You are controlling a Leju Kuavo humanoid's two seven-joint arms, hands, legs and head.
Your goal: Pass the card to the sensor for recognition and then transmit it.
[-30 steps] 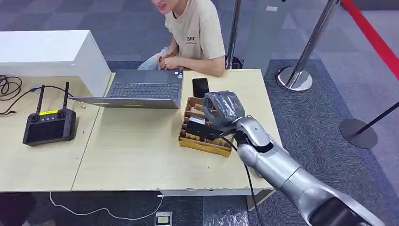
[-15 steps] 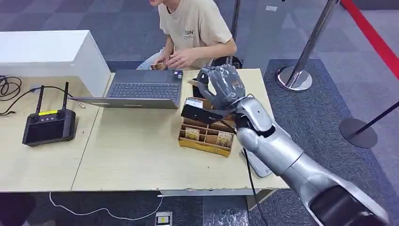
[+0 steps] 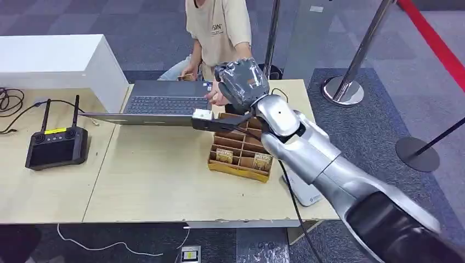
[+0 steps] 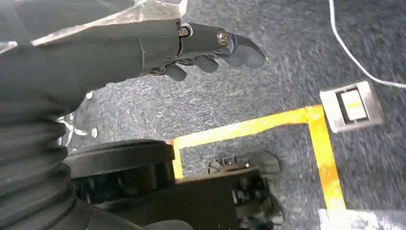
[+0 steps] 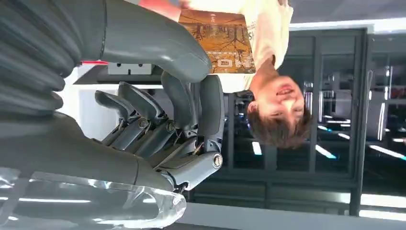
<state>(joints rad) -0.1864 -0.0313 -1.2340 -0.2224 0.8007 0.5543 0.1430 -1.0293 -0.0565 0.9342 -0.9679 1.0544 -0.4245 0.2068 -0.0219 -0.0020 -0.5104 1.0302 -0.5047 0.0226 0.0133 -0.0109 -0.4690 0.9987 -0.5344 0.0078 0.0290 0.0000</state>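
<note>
In the right wrist view an orange-brown card [image 5: 218,43] sits pinched between the thumb and fingers of my right hand [image 5: 182,120]. My right hand [image 3: 241,82] is raised over the table's far edge, in front of a seated person [image 3: 219,27]. The person's hand [image 3: 216,98] reaches up beside it; whether it touches the card I cannot tell. A white flat device [image 3: 301,190] with a cable lies at the table's right edge, under my forearm. My left hand [image 4: 210,52] hangs beside my body over the carpet, fingers apart and holding nothing.
A wooden compartment box [image 3: 236,169] with more cards stands below my right arm. An open laptop [image 3: 164,104] sits at the back, a black remote controller [image 3: 55,145] at the left, a white box [image 3: 55,57] behind it. Barrier posts [image 3: 345,87] stand at the right.
My right hand has lifted from the wooden box and swung up and left towards the person, carrying the card. The person's hand has come forward to meet it.
</note>
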